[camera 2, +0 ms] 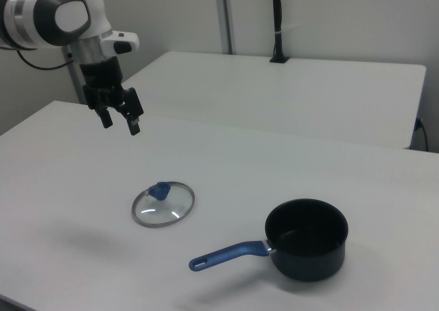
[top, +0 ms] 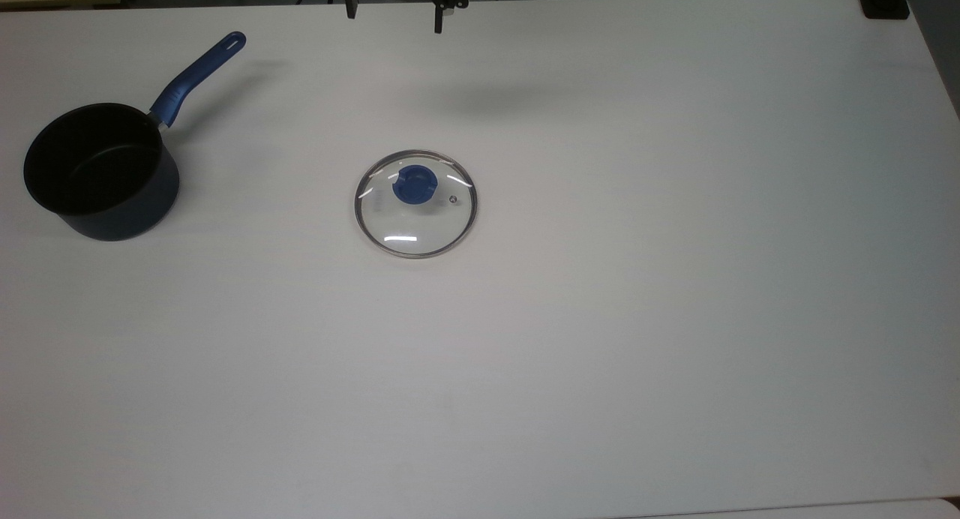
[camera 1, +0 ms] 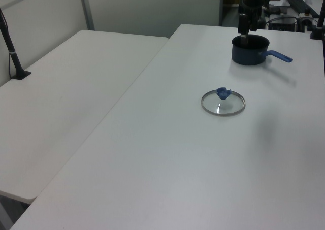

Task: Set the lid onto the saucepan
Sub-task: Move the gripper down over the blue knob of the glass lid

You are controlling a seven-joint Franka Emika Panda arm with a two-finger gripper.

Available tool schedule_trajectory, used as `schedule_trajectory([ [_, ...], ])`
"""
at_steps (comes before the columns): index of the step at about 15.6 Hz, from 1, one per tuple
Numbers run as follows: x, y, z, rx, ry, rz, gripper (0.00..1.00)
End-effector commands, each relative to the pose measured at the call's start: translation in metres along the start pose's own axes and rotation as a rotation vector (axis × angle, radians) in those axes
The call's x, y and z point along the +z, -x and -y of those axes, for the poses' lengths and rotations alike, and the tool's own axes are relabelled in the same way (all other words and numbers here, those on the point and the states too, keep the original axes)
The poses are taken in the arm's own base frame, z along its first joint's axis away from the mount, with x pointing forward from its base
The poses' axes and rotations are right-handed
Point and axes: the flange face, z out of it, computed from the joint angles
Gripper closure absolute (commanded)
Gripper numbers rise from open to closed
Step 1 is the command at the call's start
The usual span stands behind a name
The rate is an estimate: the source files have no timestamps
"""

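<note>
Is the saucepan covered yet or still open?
Open. The saucepan shows its bare black inside, and the lid lies flat on the table, apart from it.

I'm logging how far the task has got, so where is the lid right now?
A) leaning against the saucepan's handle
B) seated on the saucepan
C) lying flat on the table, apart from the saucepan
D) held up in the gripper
C: the lid lies flat on the white table, knob up, well clear of the saucepan, and the open gripper hangs empty above the table.
</note>
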Motion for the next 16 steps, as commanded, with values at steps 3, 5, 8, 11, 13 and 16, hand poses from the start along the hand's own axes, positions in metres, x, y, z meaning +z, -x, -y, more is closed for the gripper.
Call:
schedule_trajectory([
  [3, 0.003, -0.001, -0.002, -0.020, -0.011, 0.019, 0.00],
  [5, 0.003, -0.002, -0.004, -0.017, -0.013, 0.012, 0.00],
  [8, 0.012, -0.011, -0.022, 0.017, -0.018, 0.000, 0.00],
  [11, 0.039, -0.026, -0.018, 0.024, -0.017, -0.006, 0.00],
  [13, 0.070, -0.031, -0.013, 0.015, -0.014, 0.000, 0.00],
  [16, 0.114, -0.045, -0.001, 0.007, -0.004, 0.041, 0.00],
])
